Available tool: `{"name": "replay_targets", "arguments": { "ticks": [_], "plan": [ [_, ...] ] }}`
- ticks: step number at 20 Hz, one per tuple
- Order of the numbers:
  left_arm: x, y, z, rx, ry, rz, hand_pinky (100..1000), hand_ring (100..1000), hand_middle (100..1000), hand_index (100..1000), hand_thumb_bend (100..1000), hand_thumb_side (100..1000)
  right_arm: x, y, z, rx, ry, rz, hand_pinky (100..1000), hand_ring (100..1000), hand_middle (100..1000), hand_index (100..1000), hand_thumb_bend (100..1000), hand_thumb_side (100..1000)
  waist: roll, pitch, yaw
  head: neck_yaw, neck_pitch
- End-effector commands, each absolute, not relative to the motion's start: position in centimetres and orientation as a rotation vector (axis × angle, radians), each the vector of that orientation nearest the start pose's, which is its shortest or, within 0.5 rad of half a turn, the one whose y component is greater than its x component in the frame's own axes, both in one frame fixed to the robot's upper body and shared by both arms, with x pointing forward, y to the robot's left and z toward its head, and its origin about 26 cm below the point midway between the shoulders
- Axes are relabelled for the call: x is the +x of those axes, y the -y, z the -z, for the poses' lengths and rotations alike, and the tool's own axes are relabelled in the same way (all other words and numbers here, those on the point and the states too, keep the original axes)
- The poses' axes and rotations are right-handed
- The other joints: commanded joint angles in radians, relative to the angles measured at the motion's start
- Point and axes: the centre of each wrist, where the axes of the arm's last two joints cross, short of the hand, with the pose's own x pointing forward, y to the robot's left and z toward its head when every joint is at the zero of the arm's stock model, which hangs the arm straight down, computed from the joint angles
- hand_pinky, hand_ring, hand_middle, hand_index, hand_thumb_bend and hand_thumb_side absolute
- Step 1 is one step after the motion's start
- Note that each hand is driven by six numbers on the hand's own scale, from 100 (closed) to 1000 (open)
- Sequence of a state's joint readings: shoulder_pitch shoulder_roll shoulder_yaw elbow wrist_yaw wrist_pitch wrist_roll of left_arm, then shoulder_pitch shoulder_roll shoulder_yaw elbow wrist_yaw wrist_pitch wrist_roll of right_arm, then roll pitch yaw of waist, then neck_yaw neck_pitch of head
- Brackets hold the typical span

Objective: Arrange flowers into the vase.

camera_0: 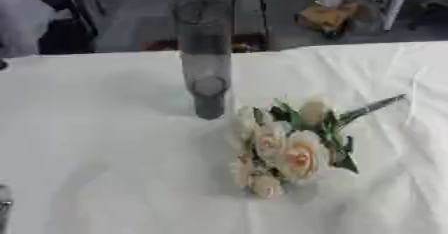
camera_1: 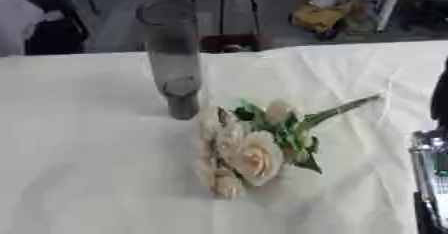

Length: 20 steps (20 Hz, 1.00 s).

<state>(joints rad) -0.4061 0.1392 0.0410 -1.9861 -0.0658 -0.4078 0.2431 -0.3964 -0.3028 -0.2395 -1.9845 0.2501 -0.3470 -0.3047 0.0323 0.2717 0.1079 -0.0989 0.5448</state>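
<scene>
**Left eye view: bouquet lying beside the vase**

Left eye view gave me only a sliver of my left hand [camera_0: 3, 205] at the lower left edge. My right hand [camera_1: 431, 178] showed at the right edge of the other eye. I could not tell either hand's finger state. I counted one vase [camera_0: 203, 53], tall, grey, upright, contents unclear. One bouquet [camera_0: 284, 150] of cream roses lay on the white tablecloth [camera_0: 105, 153] just beside the vase's base, stem [camera_0: 372, 108] pointing away to the right.

Vase [camera_0: 205, 58] just beside bouquet [camera_0: 289, 150]
</scene>
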Motion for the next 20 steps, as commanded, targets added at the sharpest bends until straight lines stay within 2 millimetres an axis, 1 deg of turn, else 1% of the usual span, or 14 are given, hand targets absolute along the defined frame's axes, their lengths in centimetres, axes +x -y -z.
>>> {"name": "replay_targets", "arguments": {
  "ticks": [1, 3, 5, 8, 9, 10, 11, 12, 14, 15, 17, 20],
  "plan": [
    [30.9, -23.0, -22.2, -0.132, -3.457, 0.108, 490, 630, 748, 827, 176, 1000, 30.1, 30.8, -24.8, 0.871, -3.289, 0.025, 681, 934, 670, 777, 100, 1000, -0.002, -0.013, 0.000, 0.002, 0.001],
    [30.9, -23.0, -22.2, -0.131, -3.457, 0.105, 490, 630, 748, 826, 176, 1000, 30.0, 31.1, -25.3, 0.890, -3.268, 0.072, 690, 956, 683, 784, 100, 1000, -0.003, -0.013, 0.001, 0.002, 0.001],
    [30.9, -23.0, -22.2, -0.131, -3.458, 0.101, 490, 630, 748, 826, 176, 1000, 29.8, 31.7, -26.2, 0.947, -3.223, 0.187, 708, 1000, 710, 801, 100, 984, -0.004, -0.015, 0.002, 0.001, 0.003],
    [30.9, -23.0, -22.2, -0.130, -3.460, 0.092, 491, 630, 748, 826, 176, 1000, 29.3, 32.9, -28.6, 1.097, -3.096, 0.419, 733, 1000, 735, 819, 100, 994, -0.006, -0.018, 0.005, -0.005, 0.011],
    [30.9, -23.0, -22.2, -0.129, -3.461, 0.090, 491, 630, 748, 826, 176, 1000, 29.1, 33.1, -29.4, 1.151, -3.047, 0.493, 744, 1000, 745, 827, 114, 1000, -0.007, -0.020, 0.006, -0.008, 0.013],
    [30.9, -23.0, -22.2, -0.127, -3.461, 0.086, 491, 630, 748, 827, 176, 1000, 28.9, 33.3, -30.3, 1.213, -2.986, 0.586, 753, 1000, 756, 838, 234, 1000, -0.008, -0.022, 0.006, -0.012, 0.015],
    [30.9, -23.0, -22.2, -0.125, -3.462, 0.083, 491, 630, 748, 827, 175, 1000, 28.8, 33.4, -31.1, 1.271, -2.930, 0.665, 755, 1000, 762, 841, 258, 1000, -0.008, -0.024, 0.007, -0.015, 0.017],
    [30.9, -22.9, -22.2, -0.121, -3.464, 0.079, 491, 630, 748, 827, 174, 1000, 28.6, 33.4, -31.8, 1.324, -2.873, 0.747, 759, 1000, 771, 846, 258, 1000, -0.009, -0.026, 0.008, -0.019, 0.018],
    [30.9, -22.9, -22.1, -0.114, -3.466, 0.071, 491, 630, 749, 827, 174, 1000, 28.4, 33.3, -32.8, 1.419, -2.773, 0.899, 770, 1000, 787, 860, 187, 994, -0.009, -0.030, 0.010, -0.027, 0.020],
    [30.9, -22.9, -22.1, -0.111, -3.466, 0.067, 491, 630, 749, 827, 174, 1000, 28.3, 33.2, -33.2, 1.461, -2.723, 0.976, 772, 1000, 789, 862, 181, 991, -0.008, -0.031, 0.011, -0.030, 0.020],
    [30.9, -22.9, -22.1, -0.108, -3.468, 0.060, 491, 630, 749, 827, 173, 1000, 28.1, 33.2, -34.0, 1.552, -2.588, 1.179, 803, 1000, 817, 891, 153, 969, -0.007, -0.036, 0.015, -0.035, 0.023],
    [30.8, -22.9, -22.0, -0.103, -3.473, 0.052, 491, 630, 749, 827, 171, 1000, 28.4, 33.7, -35.0, 1.647, -2.429, 1.402, 826, 1000, 834, 901, 125, 978, -0.006, -0.042, 0.019, -0.042, 0.025]
  ]
}}
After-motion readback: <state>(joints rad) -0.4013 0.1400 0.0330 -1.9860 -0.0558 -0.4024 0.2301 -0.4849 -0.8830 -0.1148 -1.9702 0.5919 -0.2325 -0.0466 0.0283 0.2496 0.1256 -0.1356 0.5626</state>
